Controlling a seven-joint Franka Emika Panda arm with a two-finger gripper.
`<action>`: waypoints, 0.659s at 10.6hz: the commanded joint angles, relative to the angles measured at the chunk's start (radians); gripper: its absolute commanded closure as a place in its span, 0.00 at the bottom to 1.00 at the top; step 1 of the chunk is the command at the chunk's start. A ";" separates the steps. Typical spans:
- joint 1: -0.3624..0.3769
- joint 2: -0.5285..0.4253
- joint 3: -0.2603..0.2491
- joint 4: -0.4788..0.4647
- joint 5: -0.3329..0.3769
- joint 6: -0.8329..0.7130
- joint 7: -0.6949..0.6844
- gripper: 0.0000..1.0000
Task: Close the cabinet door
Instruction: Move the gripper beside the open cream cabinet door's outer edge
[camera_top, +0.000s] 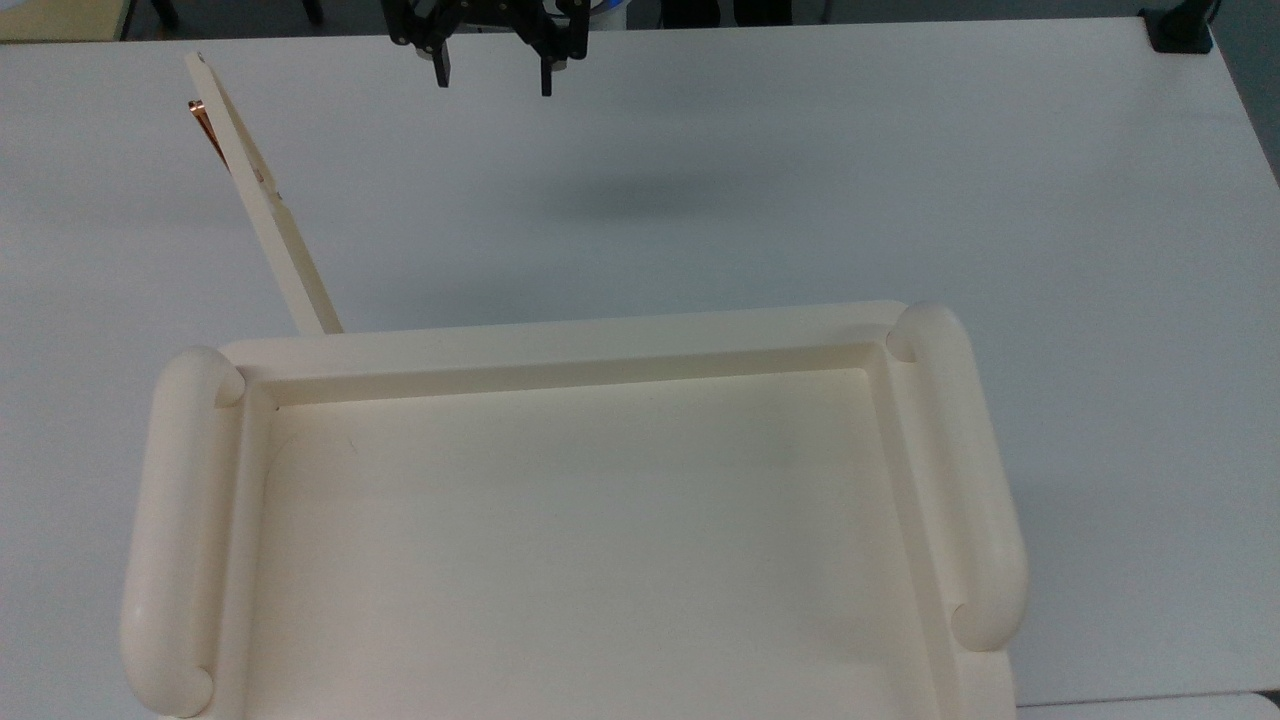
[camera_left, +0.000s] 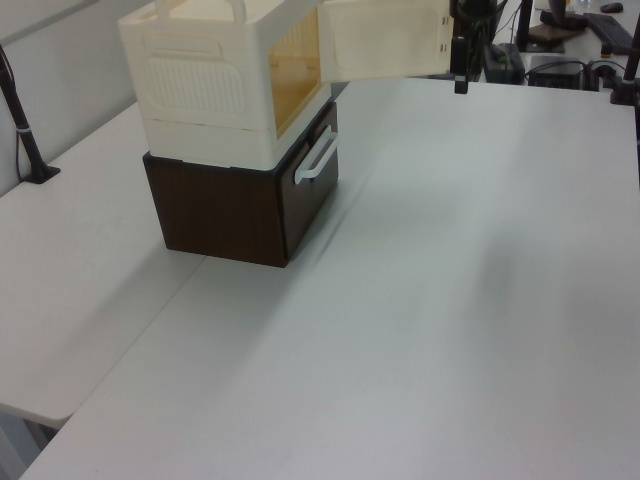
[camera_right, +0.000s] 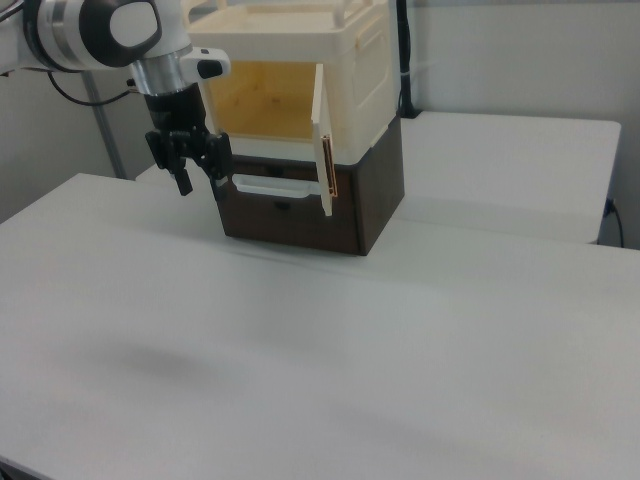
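We see the gripper (camera_top: 494, 76) hanging with its fingers spread and empty above the white table (camera_top: 800, 180), well apart from the cabinet door (camera_top: 262, 195), which stands swung wide open from the cabinet (camera_top: 560, 345).

Cabinet door (camera_top: 262, 195) swung open; tool (camera_top: 494, 82) fingers apart, well clear

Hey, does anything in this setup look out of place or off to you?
One thing: the cabinet door stands wide open, swung out from the cabinet so its yellowish inside shows. The gripper hangs open over the table, apart from the door. Nothing looks spilled, tilted or damaged.
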 joint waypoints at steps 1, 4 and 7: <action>-0.013 -0.025 -0.002 -0.025 0.023 -0.002 -0.038 0.92; -0.014 -0.025 -0.003 -0.022 0.026 -0.002 -0.036 1.00; -0.066 -0.009 -0.005 0.088 0.044 0.001 -0.038 1.00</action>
